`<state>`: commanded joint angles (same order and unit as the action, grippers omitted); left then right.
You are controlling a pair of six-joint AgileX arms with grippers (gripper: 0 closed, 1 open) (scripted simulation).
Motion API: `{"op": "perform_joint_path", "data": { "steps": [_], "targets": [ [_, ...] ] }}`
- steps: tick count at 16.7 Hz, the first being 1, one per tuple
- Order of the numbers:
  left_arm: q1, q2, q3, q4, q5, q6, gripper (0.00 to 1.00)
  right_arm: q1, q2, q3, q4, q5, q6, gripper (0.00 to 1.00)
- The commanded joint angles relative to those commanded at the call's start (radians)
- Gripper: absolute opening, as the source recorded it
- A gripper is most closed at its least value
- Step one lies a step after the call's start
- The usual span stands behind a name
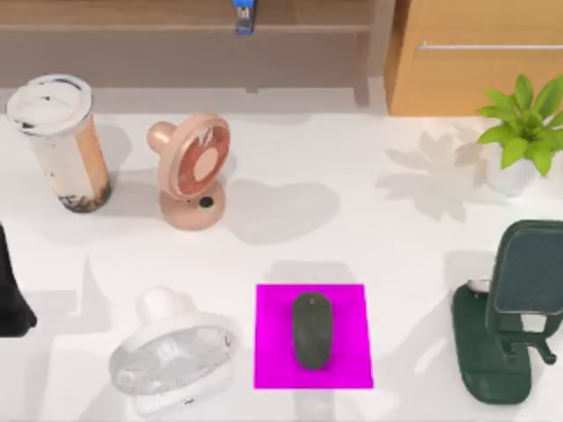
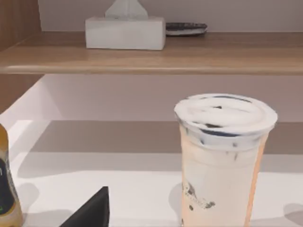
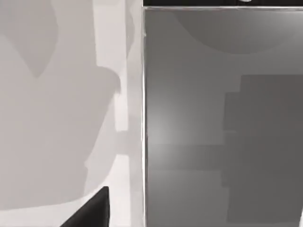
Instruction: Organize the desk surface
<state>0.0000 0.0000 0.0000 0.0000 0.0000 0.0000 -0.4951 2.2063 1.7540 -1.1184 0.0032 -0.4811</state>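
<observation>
While the desk surface (image 1: 369,237) spreads rigid and smooth under everything, nothing on it gets gripped itself; likely the mouse (image 1: 312,330), centred on the magenta mat (image 1: 273,352), slides easily. Either gripper's finger state: cannot tell.

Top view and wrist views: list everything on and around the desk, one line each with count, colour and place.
desk surface: one, white, under everything.
milk tea cup: one, beige with white lid, back left.
pink fan: one, pink, right of the cup.
white fan: one, white, front left.
mat: one, magenta, front centre.
mouse: one, dark grey, on the mat.
phone stand: one, dark green, front right.
plant: one, green in white pot, back right.
shelf: one, brown, behind the desk.
tissue box: one, white, on the shelf.
bottle: one, yellowish, at the left wrist view's edge.
left arm: one, black, top view's left edge.
</observation>
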Motion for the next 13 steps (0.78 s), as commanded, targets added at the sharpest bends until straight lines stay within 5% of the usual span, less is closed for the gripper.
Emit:
{"op": "perform_joint_path", "data": {
  "steps": [10,13],
  "targets": [
    [0.0,0.0,0.0,0.0,0.0,0.0,1.0,0.0,0.057,-0.116,0.173,0.001,0.001,1.0],
    [0.0,0.0,0.0,0.0,0.0,0.0,1.0,0.0,0.057,-0.116,0.173,0.001,0.001,0.77]
  ]
}}
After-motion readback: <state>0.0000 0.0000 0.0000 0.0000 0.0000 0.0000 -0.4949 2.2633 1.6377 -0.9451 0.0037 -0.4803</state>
